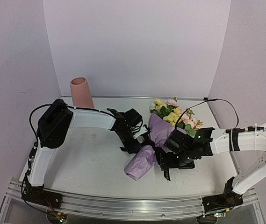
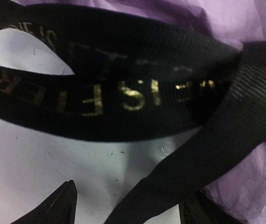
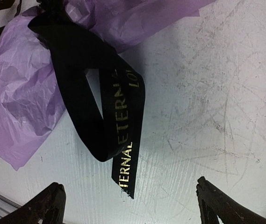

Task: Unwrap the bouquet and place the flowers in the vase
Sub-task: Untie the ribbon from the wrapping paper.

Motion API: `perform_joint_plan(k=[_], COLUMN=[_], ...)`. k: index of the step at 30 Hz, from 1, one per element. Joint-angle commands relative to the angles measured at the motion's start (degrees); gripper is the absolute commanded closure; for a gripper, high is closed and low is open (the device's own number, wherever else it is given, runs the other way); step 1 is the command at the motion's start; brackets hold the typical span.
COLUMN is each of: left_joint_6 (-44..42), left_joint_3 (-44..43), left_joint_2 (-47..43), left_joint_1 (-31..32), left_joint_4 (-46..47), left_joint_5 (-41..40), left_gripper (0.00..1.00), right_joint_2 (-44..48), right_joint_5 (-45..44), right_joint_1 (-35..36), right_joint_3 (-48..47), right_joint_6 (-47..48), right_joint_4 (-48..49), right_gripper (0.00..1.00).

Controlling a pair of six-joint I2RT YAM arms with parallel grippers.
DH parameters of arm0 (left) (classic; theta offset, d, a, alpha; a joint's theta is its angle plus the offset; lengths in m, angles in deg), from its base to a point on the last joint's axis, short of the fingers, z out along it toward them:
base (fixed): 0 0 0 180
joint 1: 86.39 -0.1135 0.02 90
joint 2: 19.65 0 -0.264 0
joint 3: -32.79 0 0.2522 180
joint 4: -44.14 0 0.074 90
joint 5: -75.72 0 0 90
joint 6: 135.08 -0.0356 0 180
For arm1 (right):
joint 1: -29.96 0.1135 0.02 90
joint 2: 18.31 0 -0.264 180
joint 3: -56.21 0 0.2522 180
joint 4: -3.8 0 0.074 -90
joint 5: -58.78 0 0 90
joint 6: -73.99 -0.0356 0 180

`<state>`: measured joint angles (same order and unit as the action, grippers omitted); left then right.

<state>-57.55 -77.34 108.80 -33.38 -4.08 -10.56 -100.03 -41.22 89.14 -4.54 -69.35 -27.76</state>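
Observation:
The bouquet (image 1: 147, 156) lies on its side mid-table, its lilac paper cone pointing to the near edge and the flowers (image 1: 172, 112) toward the back right. A black ribbon (image 1: 157, 151) with gold letters ties the cone. My left gripper (image 1: 133, 145) sits at the cone's left side, open; in the left wrist view a ribbon band (image 2: 137, 93) fills the frame and one strand (image 2: 203, 154) runs down between the fingers (image 2: 60, 207). My right gripper (image 3: 130, 207) is open just right of the knot, the ribbon's tail (image 3: 125, 161) lying ahead of it. The salmon-pink vase (image 1: 82, 92) stands upright at the back left.
White backdrop walls close in the table (image 1: 90, 161) at the back and on both sides. An aluminium rail (image 1: 123, 205) runs along the near edge by the arm bases. A black cable (image 1: 217, 101) loops over the right arm.

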Motion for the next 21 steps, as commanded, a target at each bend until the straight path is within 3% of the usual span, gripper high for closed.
perform_joint_plan(k=[1,9,21], left_joint_6=[-0.73,2.99,13.69], left_joint_3=[-2.03,-3.55,-0.84], left_joint_2=[2.25,0.92,-6.58], left_joint_1=[-0.59,-0.96,-0.90], left_joint_4=[-3.22,-3.05,0.18], left_joint_5=[-3.05,-6.11,-4.22], left_gripper=[0.31,0.98,1.00], right_joint_2=[-2.33,-6.58,-9.13], right_joint_5=[-1.43,-0.03,-2.24], right_joint_1=[0.37,1.08,1.75], right_joint_3=[-2.44,-3.72,-2.13], right_joint_6=[0.96,1.23,-2.59], right_joint_4=[-2.93,-1.71,-1.94], right_gripper=[0.03,0.08,0.16])
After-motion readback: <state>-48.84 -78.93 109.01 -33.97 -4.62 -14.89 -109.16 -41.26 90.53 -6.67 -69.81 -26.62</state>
